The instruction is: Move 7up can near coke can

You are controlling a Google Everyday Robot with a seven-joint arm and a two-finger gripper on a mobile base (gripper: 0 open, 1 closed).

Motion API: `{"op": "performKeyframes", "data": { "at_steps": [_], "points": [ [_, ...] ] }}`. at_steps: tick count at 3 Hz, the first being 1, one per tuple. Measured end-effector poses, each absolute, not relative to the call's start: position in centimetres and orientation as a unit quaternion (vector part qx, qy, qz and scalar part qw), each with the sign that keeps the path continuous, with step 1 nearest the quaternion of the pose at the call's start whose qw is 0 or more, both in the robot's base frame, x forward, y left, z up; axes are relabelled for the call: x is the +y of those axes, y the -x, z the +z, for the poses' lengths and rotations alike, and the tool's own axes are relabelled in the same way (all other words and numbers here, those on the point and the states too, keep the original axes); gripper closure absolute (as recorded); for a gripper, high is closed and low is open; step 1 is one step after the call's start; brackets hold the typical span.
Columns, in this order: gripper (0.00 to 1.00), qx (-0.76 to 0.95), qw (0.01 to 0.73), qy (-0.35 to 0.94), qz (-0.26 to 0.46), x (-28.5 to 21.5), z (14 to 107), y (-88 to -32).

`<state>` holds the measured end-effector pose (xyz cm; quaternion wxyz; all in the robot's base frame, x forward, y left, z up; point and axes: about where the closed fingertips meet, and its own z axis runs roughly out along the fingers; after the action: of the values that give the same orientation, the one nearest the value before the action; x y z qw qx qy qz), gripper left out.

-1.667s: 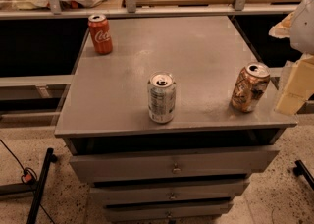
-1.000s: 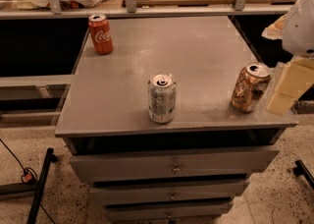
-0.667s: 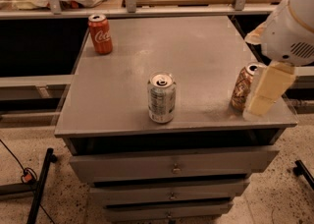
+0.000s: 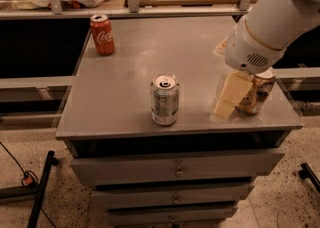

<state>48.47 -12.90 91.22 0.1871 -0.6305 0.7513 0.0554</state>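
The 7up can [image 4: 165, 99], silver-grey with a pale label, stands upright near the front edge of the grey cabinet top [image 4: 125, 87], about at its middle. The coke can [image 4: 102, 34], red-orange with white script, stands upright at the far left corner. My gripper [image 4: 227, 98], cream-coloured under a white arm [image 4: 270, 22], hangs low over the right part of the top. It is to the right of the 7up can and apart from it, holding nothing that I can see.
A brown-gold patterned can [image 4: 256, 92] stands at the right front, partly hidden behind my gripper. Drawers [image 4: 175, 169] sit below the top. A railed shelf [image 4: 150, 7] runs behind. A black stand leg [image 4: 40, 187] and a cable lie on the floor at left.
My arm has come in from the right edge, leftward and lower over the cabinet top, and now covers part of the brown-gold can. The three cans have not moved.
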Motion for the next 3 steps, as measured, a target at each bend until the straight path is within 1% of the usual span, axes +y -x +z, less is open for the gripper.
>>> {"op": "performKeyframes", "data": {
  "at_steps": [1, 2, 3],
  "points": [
    [0.0, 0.741, 0.199, 0.635, 0.096, -9.7, 89.8, -49.5],
    [0.1, 0.726, 0.215, 0.639, 0.136, -6.8, 88.9, -50.0],
    [0.26, 0.706, 0.23, 0.645, 0.179, -4.5, 88.9, -49.7]
  ]
}}
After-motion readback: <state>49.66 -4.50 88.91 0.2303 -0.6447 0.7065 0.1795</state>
